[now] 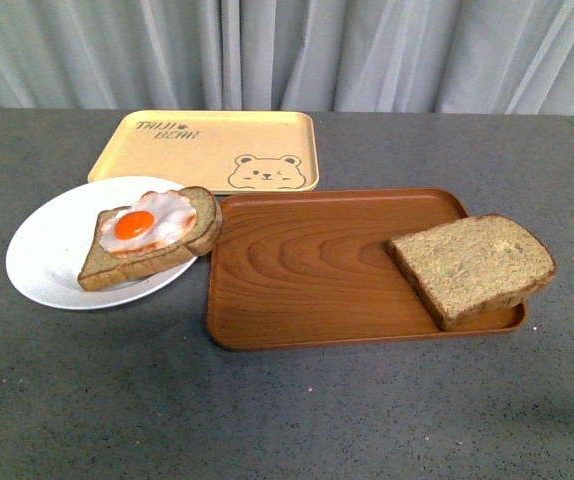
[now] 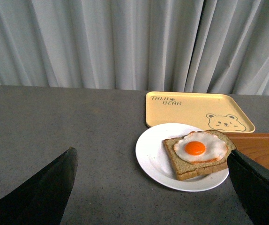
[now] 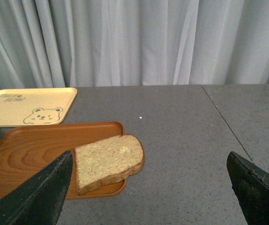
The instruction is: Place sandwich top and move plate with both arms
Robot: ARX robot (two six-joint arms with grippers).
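Observation:
The sandwich top (image 1: 472, 266), a thick plain brown speckled slice, lies on the right end of the brown wood-grain tray (image 1: 307, 265), overhanging its right rim; it also shows in the right wrist view (image 3: 107, 161). The white plate (image 1: 52, 250) sits left of that tray and bears a thinner slice with a fried egg (image 1: 150, 226); the left wrist view shows the plate (image 2: 151, 152) too. Neither arm shows in the front view. My left gripper (image 2: 155, 194) is open and empty, short of the plate. My right gripper (image 3: 151, 192) is open and empty, short of the sandwich top.
A yellow bear-printed tray (image 1: 212, 148) lies at the back, behind the plate and the wood-grain tray. A grey curtain hangs behind the dark grey table (image 1: 287, 410). A seam in the table top (image 3: 226, 124) runs right of the wood-grain tray.

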